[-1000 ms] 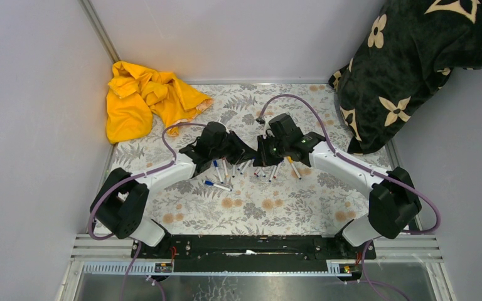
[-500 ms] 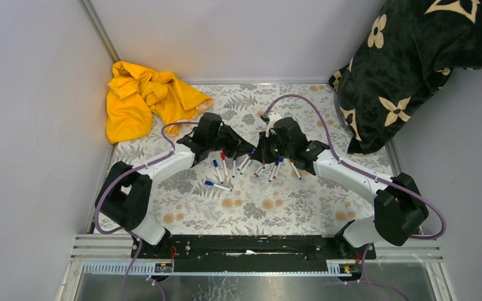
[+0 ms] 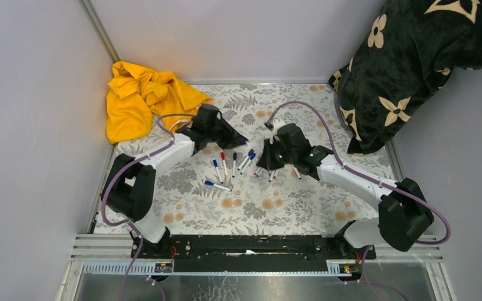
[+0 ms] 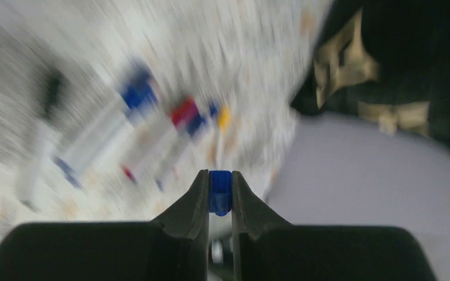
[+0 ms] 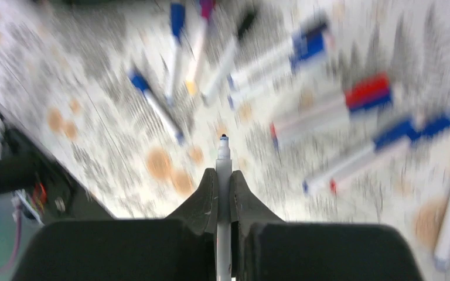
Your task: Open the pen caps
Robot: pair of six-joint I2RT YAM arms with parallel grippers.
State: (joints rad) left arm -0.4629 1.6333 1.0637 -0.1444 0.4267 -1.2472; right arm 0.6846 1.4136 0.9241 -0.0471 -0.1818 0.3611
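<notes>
Floral tablecloth (image 3: 251, 207) covered the centre of the overhead view. Within the last second my claws had drawn apart. My left claw (image 4: 220, 178) was clamped on a short blue plastic cap (image 4: 220, 192), lower centre of its view. My right claw (image 5: 224, 175) pinched a slim white pen barrel (image 5: 223, 155), tip bare. Judgement: one pen opened. Other capped pens (image 3: 224, 164) lay mid-frame on the cloth.

Top view: you look down from above and behind the arms (image 3: 163, 160) onto the whole table (image 3: 182, 207). Each wrist view sits just behind the left gripper (image 4: 220, 187) or right gripper (image 5: 224, 181), looking past it, low over the table. All three share the pens (image 3: 224, 165).
</notes>
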